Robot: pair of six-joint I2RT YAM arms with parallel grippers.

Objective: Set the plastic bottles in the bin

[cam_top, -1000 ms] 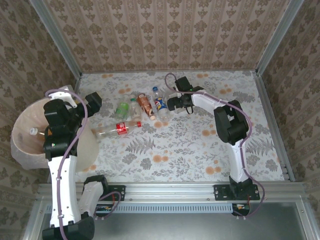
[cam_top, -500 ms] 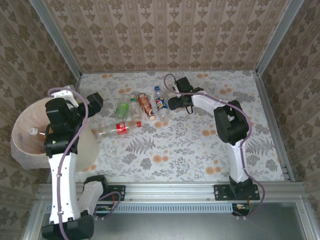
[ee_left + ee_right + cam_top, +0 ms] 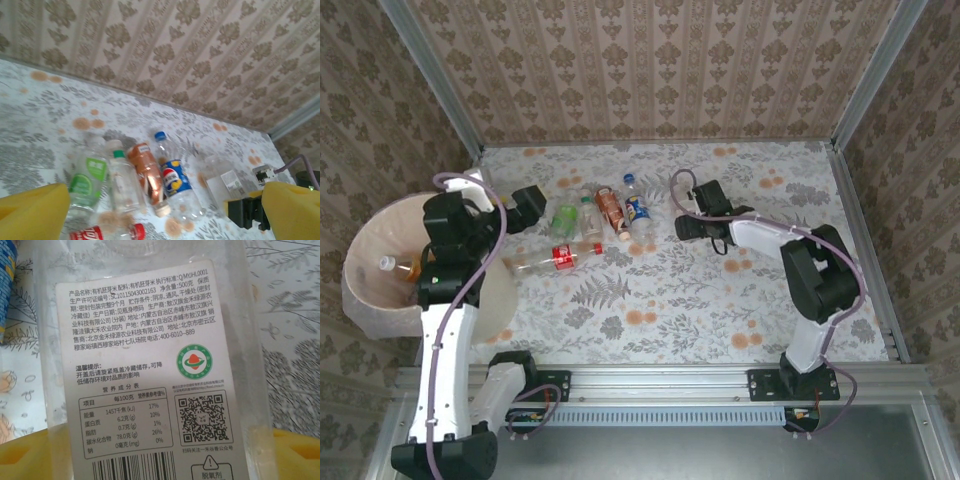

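On floral tabletop (image 3: 700, 300), damask-papered walls (image 3: 650, 70), left fingers (image 3: 30, 212) wide apart, right fingers (image 3: 25, 460) clamping clear bottle (image 3: 145, 365).

Soft, even light — no harsh glare.
Shadows faint overhead; the plastic bottles (image 3: 145, 175) look slightly blurred from the left wrist, the label (image 3: 142, 365) crisp from the right.

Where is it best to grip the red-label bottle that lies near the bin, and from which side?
The red-label bottle lies flat, left to right, close against the bases of the green-label and clear bottles, so only its near long side is wholly free. Probably grip its clear part left of the label from above, fingers on the near and far sides. The open left gripper is nearest.
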